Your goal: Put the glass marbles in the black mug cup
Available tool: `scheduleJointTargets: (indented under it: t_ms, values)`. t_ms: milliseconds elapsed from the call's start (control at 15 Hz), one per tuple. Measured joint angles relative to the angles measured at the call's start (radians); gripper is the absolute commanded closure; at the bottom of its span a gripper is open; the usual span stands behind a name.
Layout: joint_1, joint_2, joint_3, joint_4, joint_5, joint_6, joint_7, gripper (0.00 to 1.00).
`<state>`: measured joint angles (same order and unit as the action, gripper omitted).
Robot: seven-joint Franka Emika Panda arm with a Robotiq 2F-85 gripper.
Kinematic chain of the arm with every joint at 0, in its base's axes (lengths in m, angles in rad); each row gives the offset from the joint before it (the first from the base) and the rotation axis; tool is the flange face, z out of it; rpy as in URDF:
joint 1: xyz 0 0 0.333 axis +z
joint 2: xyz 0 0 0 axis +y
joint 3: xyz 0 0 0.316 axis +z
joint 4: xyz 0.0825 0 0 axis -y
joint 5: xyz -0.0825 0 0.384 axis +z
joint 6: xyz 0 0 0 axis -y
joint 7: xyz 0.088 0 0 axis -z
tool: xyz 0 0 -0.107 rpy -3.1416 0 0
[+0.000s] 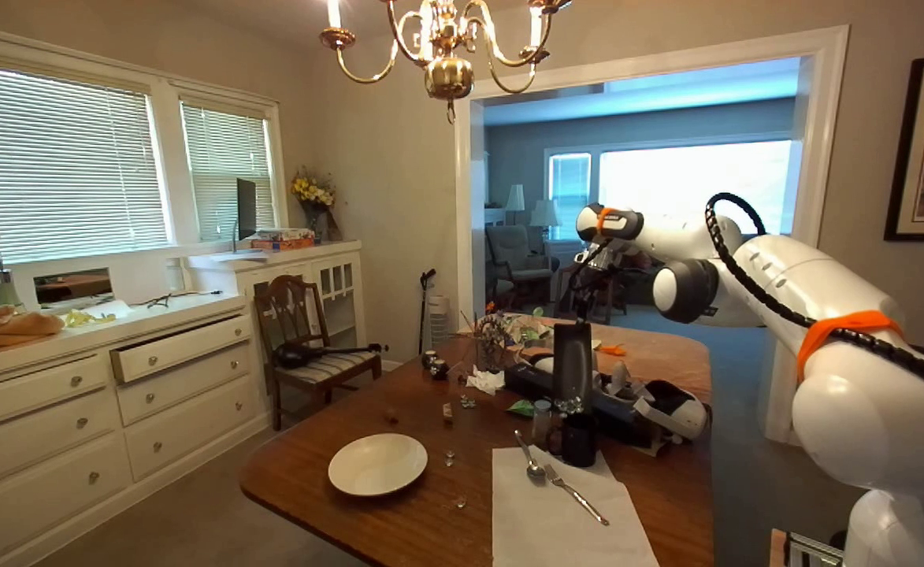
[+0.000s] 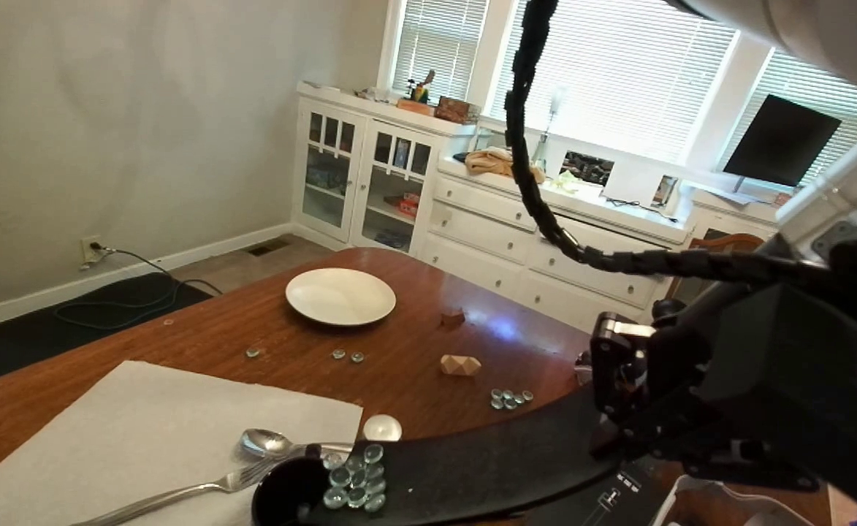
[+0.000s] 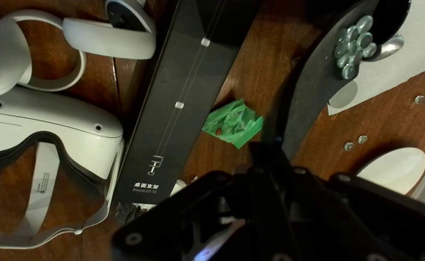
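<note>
In an exterior view, at the left, a white sheet [image 2: 121,431] lies on the wooden table [image 2: 410,340], and a fork [image 2: 180,496] lies on the sheet; just beyond the sheet's edge, one glass marble [image 2: 253,352] rests on the wood; to the right of it comes a spoon [image 2: 266,443], near the fork; then the black mug [image 2: 282,483] stands upright, and at its mouth is the low end of a black scoop [image 2: 472,471]; a white plate [image 2: 340,296] is further back, well apart from the mug, and two marbles [image 2: 357,357] sit near it, side by side; a heap of glass marbles [image 2: 356,476] lies on the low end of the scoop, just beside the mouth of the mug; whether the scoop touches the rim, and whether some marbles are inside the mug, I cannot tell; more to the right are a faceted block [image 2: 461,365] and a small group of marbles [image 2: 510,403]; at the right the gripper [image 2: 607,436] clamps the upper end of the scoop, which slopes down toward the mug.
</note>
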<state>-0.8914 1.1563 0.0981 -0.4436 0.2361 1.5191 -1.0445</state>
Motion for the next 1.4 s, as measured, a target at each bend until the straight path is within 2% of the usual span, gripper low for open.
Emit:
scheduleJointTargets:
  t_ms: [1400]
  values:
    - [0.043, -0.086, -0.031, 0.001, -0.048, 0.001, -0.001, 0.98]
